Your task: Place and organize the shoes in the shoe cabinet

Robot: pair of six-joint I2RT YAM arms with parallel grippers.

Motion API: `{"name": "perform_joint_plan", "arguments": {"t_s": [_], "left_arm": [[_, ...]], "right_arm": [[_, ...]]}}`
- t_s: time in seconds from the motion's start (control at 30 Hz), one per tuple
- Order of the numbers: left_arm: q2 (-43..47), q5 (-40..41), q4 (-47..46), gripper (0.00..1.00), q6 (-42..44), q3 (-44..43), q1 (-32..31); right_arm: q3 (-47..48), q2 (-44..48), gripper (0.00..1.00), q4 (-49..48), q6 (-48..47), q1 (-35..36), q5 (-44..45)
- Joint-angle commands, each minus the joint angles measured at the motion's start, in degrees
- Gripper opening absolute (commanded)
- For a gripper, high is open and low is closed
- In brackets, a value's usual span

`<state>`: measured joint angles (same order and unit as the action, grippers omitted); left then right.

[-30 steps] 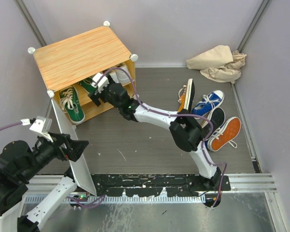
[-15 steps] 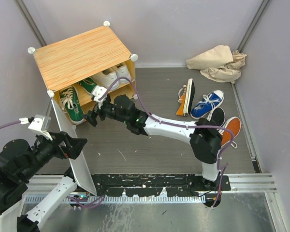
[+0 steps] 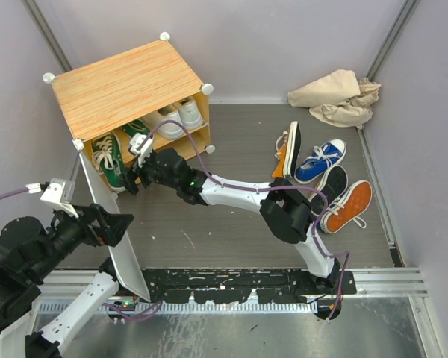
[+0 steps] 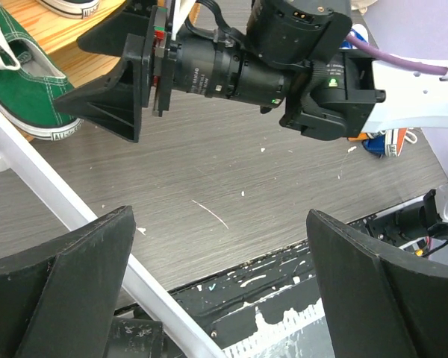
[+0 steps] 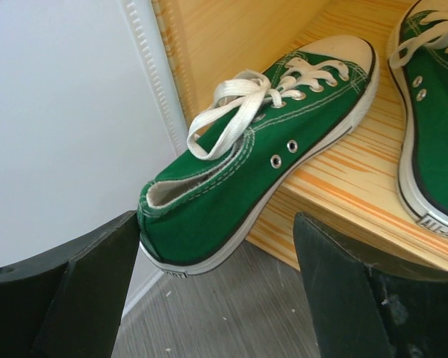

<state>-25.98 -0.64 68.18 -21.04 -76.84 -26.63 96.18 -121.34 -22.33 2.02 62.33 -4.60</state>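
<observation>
My R pincer (image 3: 134, 180) is spread wide & empty, just outside the left end of the shoe cabinet's (image 3: 123, 82) opening. Green shoe (image 5: 269, 156) lies dead ahead: heel toward me, overhanging the cabinet's shelf lip, toe deep inside, long axis running into the cabinet. I reckon a straight push along it would seat it. L pincer (image 4: 220, 216), also wide, sits by the cabinet's door (image 3: 123, 257), farther off.

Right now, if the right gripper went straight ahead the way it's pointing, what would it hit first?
The right gripper would most likely meet the heel of the green sneaker, which overhangs the shoe cabinet's wooden shelf. Its open fingers frame that heel in the wrist view. Depth is unclear.
</observation>
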Motion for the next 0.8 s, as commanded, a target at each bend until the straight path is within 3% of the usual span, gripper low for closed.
{"name": "perform_joint_plan", "arguments": {"t_s": [0.0, 0.3, 0.47, 0.77], "left_arm": [[1.4, 0.9, 0.3, 0.99, -1.1, -1.6, -0.1], [2.1, 1.1, 1.0, 1.0, -1.4, -1.6, -0.1], [2.1, 1.2, 1.2, 1.0, -1.6, -2.0, 0.0], [2.4, 1.4, 1.5, 1.0, -1.9, -2.2, 0.0]], "right_arm": [[5.2, -1.1, 0.86, -3.1, 4.2, 0.0, 1.1], [6.0, -2.6, 0.83, -3.6, 7.8, 0.9, 2.5], [11.4, -6.5, 0.62, 2.0, 8.8, 1.0, 2.2], [12.4, -7.3, 0.6, 5.3, 8.2, 1.0, 4.0]]}}
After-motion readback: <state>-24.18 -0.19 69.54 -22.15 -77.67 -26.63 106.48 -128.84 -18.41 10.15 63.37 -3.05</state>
